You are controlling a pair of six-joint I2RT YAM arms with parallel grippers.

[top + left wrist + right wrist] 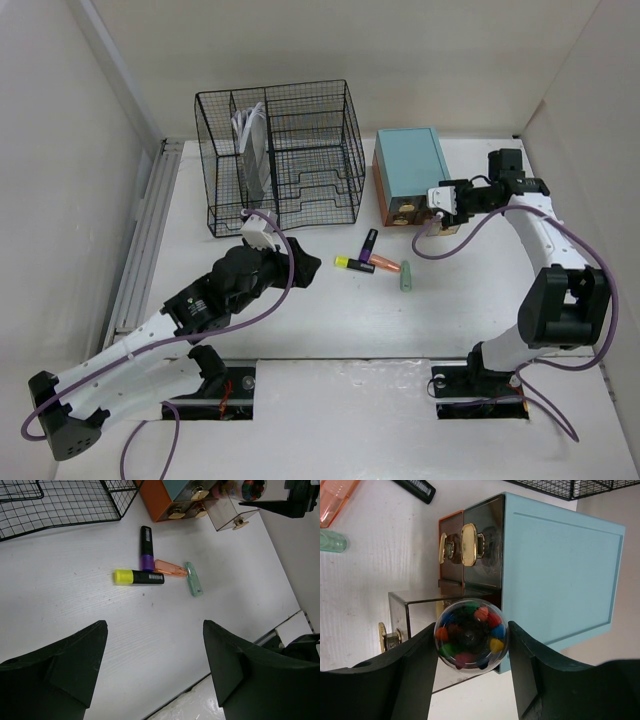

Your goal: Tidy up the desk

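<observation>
**Inspector:** Left tool (155, 627)?

**Examiner:** Jaws wide, nothing held. It hovers over the white surface (330, 320), which spans the bay from wall to wall.

**Inspector:** Right tool (440, 198)?

**Examiner:** Clamped on a clear round tub (471, 635) of coloured bits, at the pulled-out drawer (402, 612) of the teal box (410, 165), one o'clock from the loose highlighters (357, 263).

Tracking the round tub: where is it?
Right wrist view: the round tub is in the right end effector above the open drawer of the teal box; top view, right of the wire organizer.
</observation>
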